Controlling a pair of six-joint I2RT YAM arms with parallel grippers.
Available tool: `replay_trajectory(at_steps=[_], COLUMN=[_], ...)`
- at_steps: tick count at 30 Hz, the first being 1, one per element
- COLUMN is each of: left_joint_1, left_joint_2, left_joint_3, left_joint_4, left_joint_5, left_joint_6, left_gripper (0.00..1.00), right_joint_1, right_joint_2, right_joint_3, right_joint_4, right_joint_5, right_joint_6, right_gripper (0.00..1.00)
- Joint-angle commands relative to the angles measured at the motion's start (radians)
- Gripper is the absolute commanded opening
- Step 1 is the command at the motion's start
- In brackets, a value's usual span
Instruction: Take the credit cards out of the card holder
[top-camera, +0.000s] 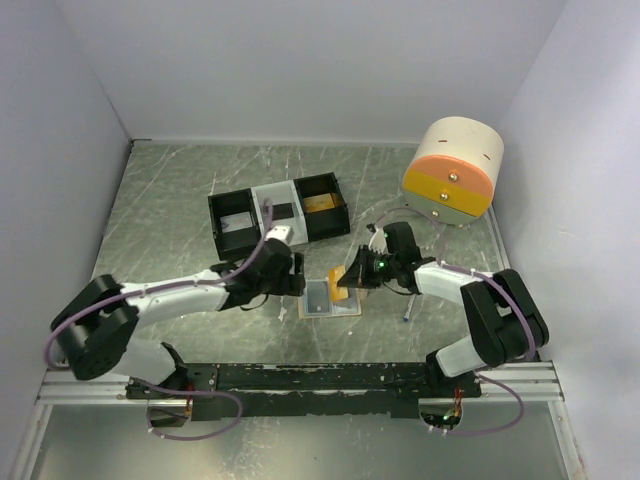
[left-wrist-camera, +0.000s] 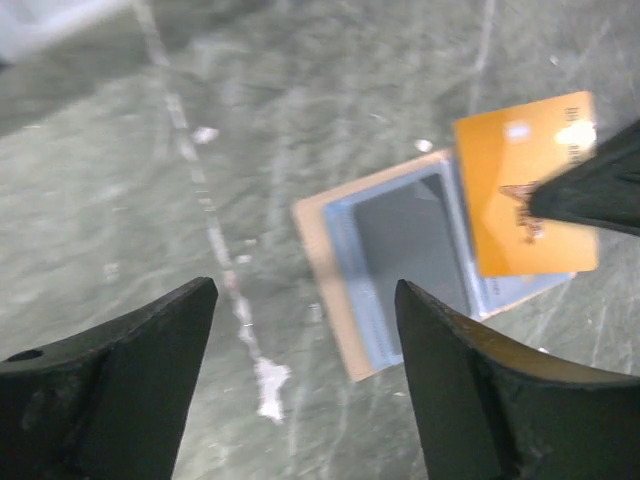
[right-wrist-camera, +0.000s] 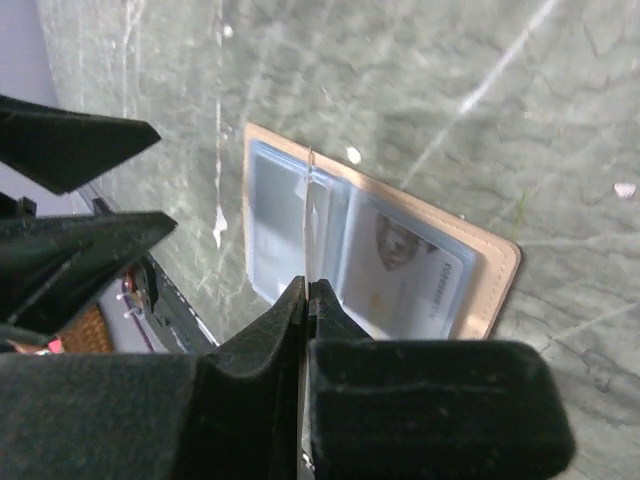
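Note:
The card holder (top-camera: 325, 299) lies open on the table, tan outside and pale blue inside (right-wrist-camera: 275, 215). One card (right-wrist-camera: 405, 268) shows in its right sleeve. My right gripper (top-camera: 352, 277) is shut on an orange credit card (left-wrist-camera: 522, 190), held just above the holder's right half. In the right wrist view that card is edge-on, a thin pale line (right-wrist-camera: 309, 205) running out from the shut right gripper (right-wrist-camera: 306, 285). My left gripper (left-wrist-camera: 305, 290) is open with nothing between its fingers. It hovers just left of the card holder (left-wrist-camera: 400, 255).
A black-and-white three-compartment tray (top-camera: 278, 215) stands behind the holder, with something orange in its right compartment. A cream and orange cylinder (top-camera: 452, 172) sits at the back right. A small thin object (top-camera: 408, 312) lies near the right arm. Walls close in on three sides.

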Motion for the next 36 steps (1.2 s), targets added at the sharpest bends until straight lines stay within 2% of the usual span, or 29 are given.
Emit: replay_trajectory(at_steps=[1, 7, 14, 21, 23, 26, 29, 30, 32, 34, 36], left_joint_1=[0.097, 0.222, 0.353, 0.501, 0.518, 0.518, 0.519, 0.519, 0.519, 0.519, 0.519], left_joint_2=[-0.154, -0.293, -0.305, -0.323, -0.345, -0.427, -0.573, -0.603, -0.611, -0.578, -0.536], left_joint_3=[-0.080, -0.122, -0.066, 0.017, 0.028, 0.060, -0.001, -0.015, 0.005, 0.062, 0.095], left_joint_4=[-0.023, -0.078, -0.198, -0.262, -0.270, -0.324, -0.225, -0.199, -0.224, -0.303, -0.367], left_joint_5=[0.005, 0.039, 0.036, 0.067, 0.035, -0.074, -0.054, -0.023, 0.020, 0.034, 0.006], left_joint_6=[-0.010, 0.021, 0.073, 0.121, 0.133, 0.142, 0.176, 0.199, 0.228, 0.257, 0.291], left_gripper=[0.88, 0.96, 0.98, 0.98, 0.98, 0.92, 1.00, 1.00, 1.00, 1.00, 1.00], right_joint_1=[0.006, 0.007, 0.017, 0.069, 0.077, 0.096, 0.118, 0.119, 0.121, 0.123, 0.123], right_joint_2=[-0.089, -0.145, -0.191, -0.210, -0.195, -0.159, -0.106, -0.090, -0.054, -0.014, 0.025], right_joint_3=[0.074, 0.139, 0.151, 0.144, 0.159, 0.211, 0.267, 0.275, 0.296, 0.346, 0.382], right_joint_4=[-0.015, -0.031, 0.076, 0.185, 0.193, 0.160, 0.134, 0.146, 0.158, 0.099, 0.074], right_joint_5=[0.059, 0.155, 0.220, 0.353, 0.354, 0.338, 0.358, 0.355, 0.346, 0.338, 0.344], right_joint_6=[-0.057, -0.158, -0.266, -0.532, -0.627, -0.811, -0.946, -0.973, -1.036, -1.123, -1.194], right_gripper=[0.00, 0.00, 0.00, 0.00, 0.00, 0.00, 0.00, 0.00, 0.00, 0.00, 0.00])
